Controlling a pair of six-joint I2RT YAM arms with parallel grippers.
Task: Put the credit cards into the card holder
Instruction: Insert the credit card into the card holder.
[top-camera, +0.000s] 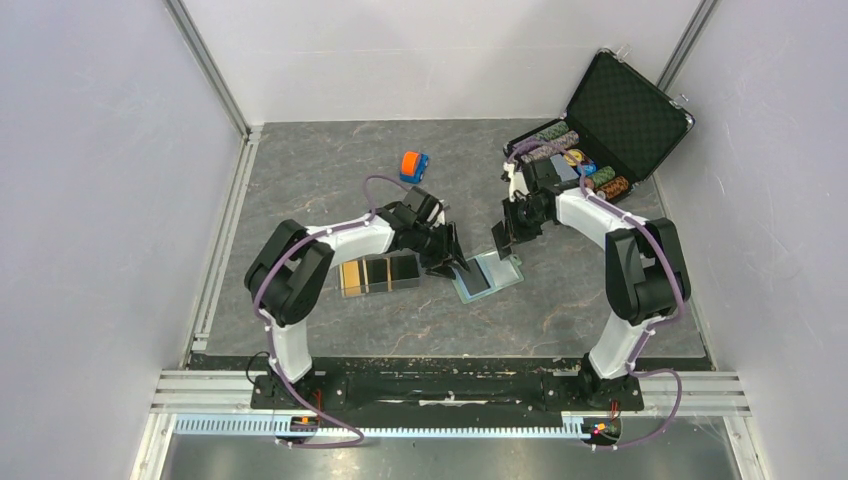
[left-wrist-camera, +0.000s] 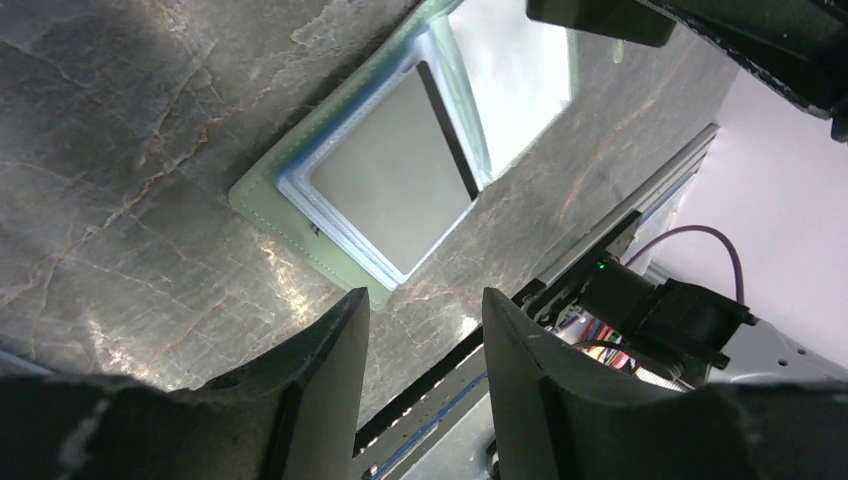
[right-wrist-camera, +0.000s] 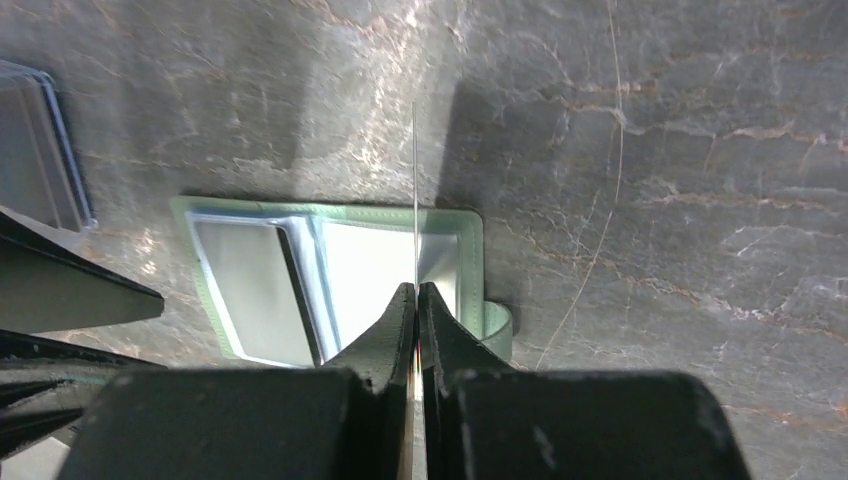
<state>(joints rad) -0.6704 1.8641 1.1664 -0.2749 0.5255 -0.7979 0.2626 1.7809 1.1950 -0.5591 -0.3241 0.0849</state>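
The sage-green card holder (top-camera: 490, 272) lies open on the table, pale blue inside; it also shows in the left wrist view (left-wrist-camera: 390, 190) and the right wrist view (right-wrist-camera: 330, 285). A dark card (top-camera: 477, 277) lies in its left half. My right gripper (right-wrist-camera: 416, 288) is shut on a thin card (right-wrist-camera: 414, 180), seen edge-on and upright above the holder's right half. My left gripper (left-wrist-camera: 425, 300) is open and empty, just off the holder's back-left corner. More credit cards (top-camera: 378, 273), orange-gold and black, lie in a row to the left of the holder.
An orange-and-blue toy car (top-camera: 413, 165) sits behind the left arm. An open black chip case (top-camera: 610, 125) stands at the back right. A clear tray (right-wrist-camera: 35, 150) shows at the left edge of the right wrist view. The two grippers are close together over the holder.
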